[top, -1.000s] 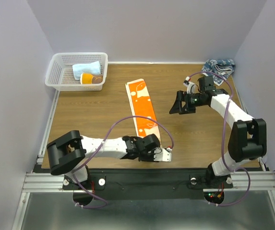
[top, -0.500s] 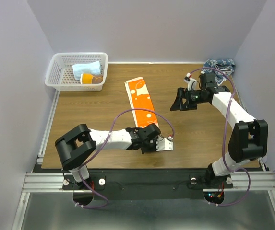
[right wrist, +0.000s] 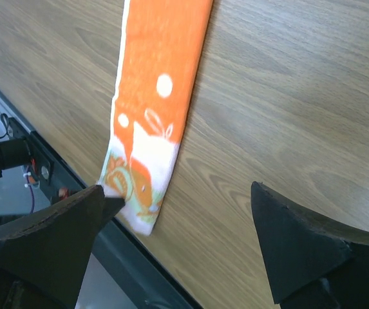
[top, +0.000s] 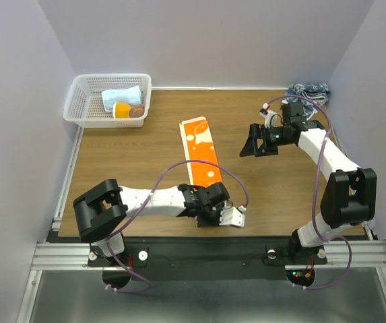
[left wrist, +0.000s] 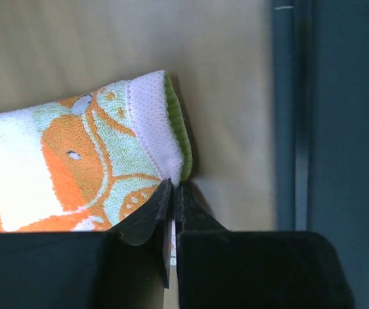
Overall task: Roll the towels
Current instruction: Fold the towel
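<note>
Orange towel (top: 201,145) nipped by left end effector (left wrist: 172,188), right end effector (right wrist: 179,193) spread; basket (top: 73,101) holds cloths (top: 120,98).

Near end of orange towel (top: 201,149) hidden under left jaws, blue patterned towel (top: 310,88) partly behind cable (top: 303,97), basket (top: 75,101) contents indistinct

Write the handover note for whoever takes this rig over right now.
The left claw is shut on the near end of the orange towel, close to the near edge of the table.
The right claw is open and holds nothing, above the table's right half.
The orange towel lies as a long flat strip mid-table. The blue-patterned towel is bunched in the far right corner, with neither claw on it.
Done: orange towel laid out and gripped; no roll formed yet.
Left: roll it, then flatten and roll the blue-patterned towel.
</note>
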